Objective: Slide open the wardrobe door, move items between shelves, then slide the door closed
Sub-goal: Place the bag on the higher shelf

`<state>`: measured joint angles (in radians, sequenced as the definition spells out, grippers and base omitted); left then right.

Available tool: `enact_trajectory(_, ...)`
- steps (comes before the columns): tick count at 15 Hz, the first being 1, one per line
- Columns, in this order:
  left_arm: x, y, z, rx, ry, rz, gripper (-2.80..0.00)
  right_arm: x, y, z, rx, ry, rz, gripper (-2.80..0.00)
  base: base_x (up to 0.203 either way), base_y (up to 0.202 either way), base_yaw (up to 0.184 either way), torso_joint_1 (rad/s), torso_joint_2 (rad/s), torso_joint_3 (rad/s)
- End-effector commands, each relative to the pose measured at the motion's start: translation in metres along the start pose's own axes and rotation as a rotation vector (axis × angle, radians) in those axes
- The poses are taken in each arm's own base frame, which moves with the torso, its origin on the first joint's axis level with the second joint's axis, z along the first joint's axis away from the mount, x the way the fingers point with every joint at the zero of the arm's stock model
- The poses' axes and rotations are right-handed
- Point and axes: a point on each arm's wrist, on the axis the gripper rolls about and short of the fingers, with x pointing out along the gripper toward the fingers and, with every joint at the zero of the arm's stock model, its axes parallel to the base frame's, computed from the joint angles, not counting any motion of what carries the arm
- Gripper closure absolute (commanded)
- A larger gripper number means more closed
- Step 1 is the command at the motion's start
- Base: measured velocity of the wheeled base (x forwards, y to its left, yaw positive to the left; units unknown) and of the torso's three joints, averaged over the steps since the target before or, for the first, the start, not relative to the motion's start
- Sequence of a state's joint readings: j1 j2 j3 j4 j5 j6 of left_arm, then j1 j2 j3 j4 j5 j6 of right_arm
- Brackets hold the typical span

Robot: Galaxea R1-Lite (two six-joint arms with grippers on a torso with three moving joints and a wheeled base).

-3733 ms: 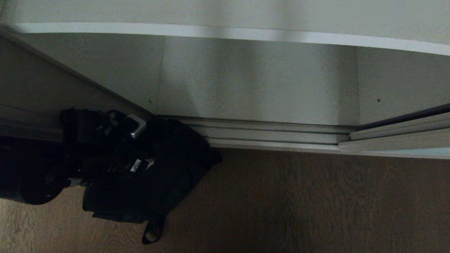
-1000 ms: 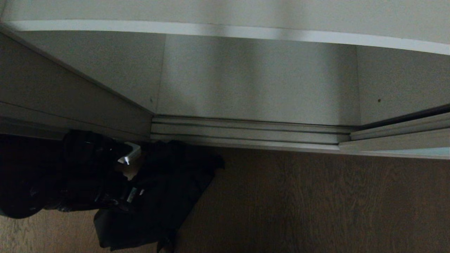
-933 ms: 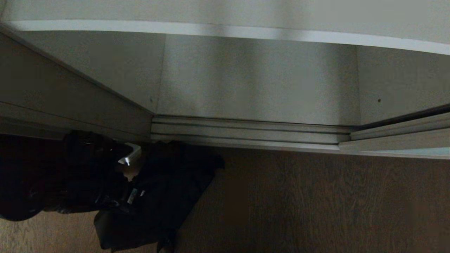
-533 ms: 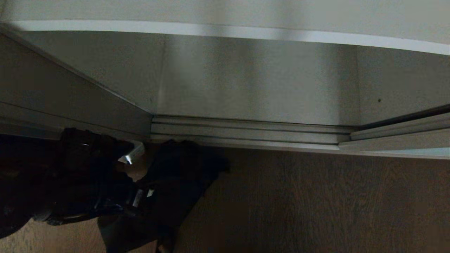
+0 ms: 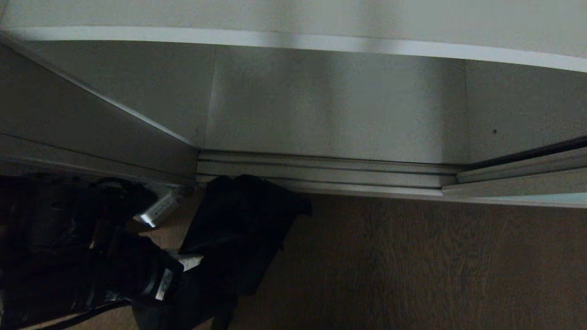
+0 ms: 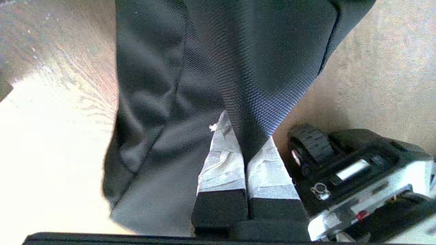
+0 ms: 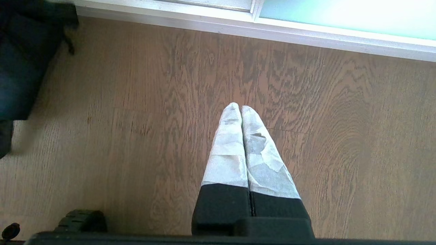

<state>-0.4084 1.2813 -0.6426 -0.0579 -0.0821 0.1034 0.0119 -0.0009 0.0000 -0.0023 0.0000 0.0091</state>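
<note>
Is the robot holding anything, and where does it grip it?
The left gripper pinches a fold of the black fabric bag; which part cannot be told. The right gripper holds nothing.

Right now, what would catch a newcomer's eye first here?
The black fabric bag hanging from the left gripper, pinched shut on its cloth, low at the left over the wooden floor. Behind it, the open wardrobe's pale shelf stretches across the top.

Black fabric pouch bag hanging above floor, pinched, wardrobe open
</note>
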Motion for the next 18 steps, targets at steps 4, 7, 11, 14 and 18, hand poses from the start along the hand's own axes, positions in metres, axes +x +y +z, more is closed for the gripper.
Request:
enact_trajectory(4, -0.038, -0.007, -0.007, 0.014, -0.069, -0.016, 0.00, 0.000, 0.000, 0.000, 0.000, -0.001, 0.000, 0.00, 0.000, 0.000, 0.000, 0.000, 0.00, 0.000)
enact_trajectory(7, -0.053, -0.007, 0.000, 0.011, -0.133, -0.006, 0.00, 0.000, 0.000, 0.000, 0.000, -0.001, 0.000, 0.00, 0.000, 0.000, 0.000, 0.000, 0.00, 0.000)
enact_trajectory(11, -0.068, -0.009, -0.002, 0.012, -0.147, -0.006, 0.00, 0.000, 0.000, 0.000, 0.000, -0.001, 0.000, 0.00, 0.000, 0.000, 0.000, 0.000, 0.00, 0.000)
enact_trajectory(14, -0.074, -0.008, 0.005, -0.025, -0.159, -0.008, 0.00, 0.000, 0.000, 0.000, 0.000, -0.001, 0.000, 0.00, 0.000, 0.000, 0.000, 0.000, 0.00, 0.000)
enact_trajectory(18, -0.078, -0.007, 0.008, -0.045, -0.179, 0.020, 0.00, 0.000, 0.000, 0.000, 0.000, -0.001, 0.000, 0.00, 0.000, 0.000, 0.000, 0.000, 0.00, 0.000)
